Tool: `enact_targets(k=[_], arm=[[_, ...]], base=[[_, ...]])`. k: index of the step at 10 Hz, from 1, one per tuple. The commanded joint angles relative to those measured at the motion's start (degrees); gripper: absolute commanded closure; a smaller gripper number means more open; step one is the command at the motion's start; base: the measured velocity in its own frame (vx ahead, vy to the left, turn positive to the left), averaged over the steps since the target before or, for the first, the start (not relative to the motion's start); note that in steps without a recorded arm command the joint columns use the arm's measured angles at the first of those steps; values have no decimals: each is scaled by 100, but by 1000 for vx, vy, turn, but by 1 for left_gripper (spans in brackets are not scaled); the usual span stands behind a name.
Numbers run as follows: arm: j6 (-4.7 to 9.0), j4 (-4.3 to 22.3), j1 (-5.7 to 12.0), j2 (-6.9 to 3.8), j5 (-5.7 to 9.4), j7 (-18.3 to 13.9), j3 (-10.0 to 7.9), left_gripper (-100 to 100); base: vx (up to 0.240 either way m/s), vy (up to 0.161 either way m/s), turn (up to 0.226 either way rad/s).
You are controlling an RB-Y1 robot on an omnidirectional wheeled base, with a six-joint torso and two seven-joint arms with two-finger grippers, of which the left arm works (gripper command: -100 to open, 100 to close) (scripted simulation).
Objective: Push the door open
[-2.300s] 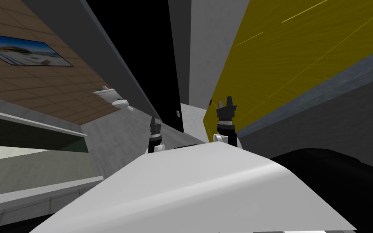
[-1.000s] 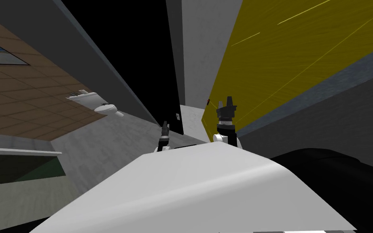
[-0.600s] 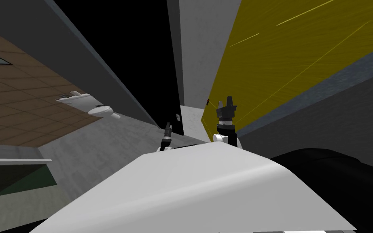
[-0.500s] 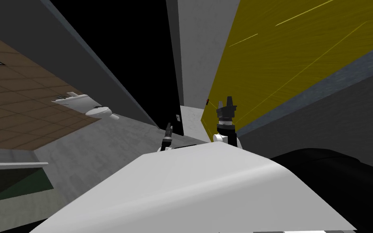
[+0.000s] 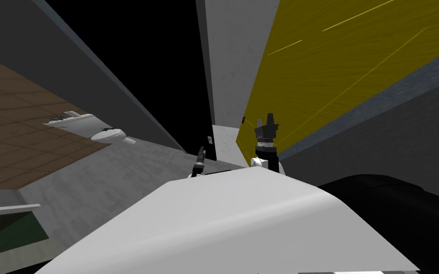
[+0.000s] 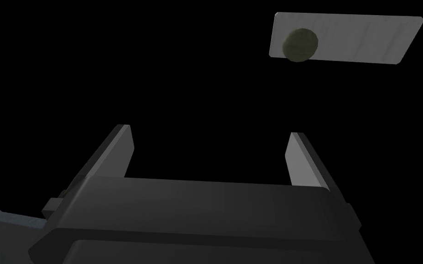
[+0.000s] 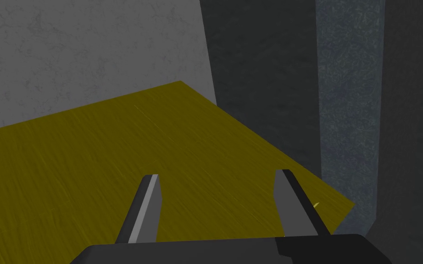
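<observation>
Head view: yellow door slants along the right; right claw sits at its near edge, idle and held still; left claw points into the black area.
Left wrist view: fingers spread, empty, facing a grey plate with a round knob.
Right wrist view: fingers wide apart, gripping nothing, close over the door's face.

Knob x1, toilet x1, grippers x2

I am looking into a bathroom in a home. A white toilet beside brown tiling shows it.
</observation>
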State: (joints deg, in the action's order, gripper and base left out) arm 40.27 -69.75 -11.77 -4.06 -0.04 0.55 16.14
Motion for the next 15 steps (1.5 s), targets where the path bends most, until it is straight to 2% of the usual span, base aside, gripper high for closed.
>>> enact_targets(k=[1,4,5,10,12,15], arm=[[32,163,44,21,-11,-3,37,-100],[79,597,169,39,-41,-68,184,-100],[79,597,169,39,-41,-68,184,-100],[144,1190,340,75,-84,-157,385,-100],[136,1194,349,73,-82,-163,384,-100],[207,1303,375,34,-69,-155,347,-100]], base=[[57,85,-35],[53,69,-82],[50,49,-30],[62,63,-68],[60,64,-36],[143,-35,-24]])
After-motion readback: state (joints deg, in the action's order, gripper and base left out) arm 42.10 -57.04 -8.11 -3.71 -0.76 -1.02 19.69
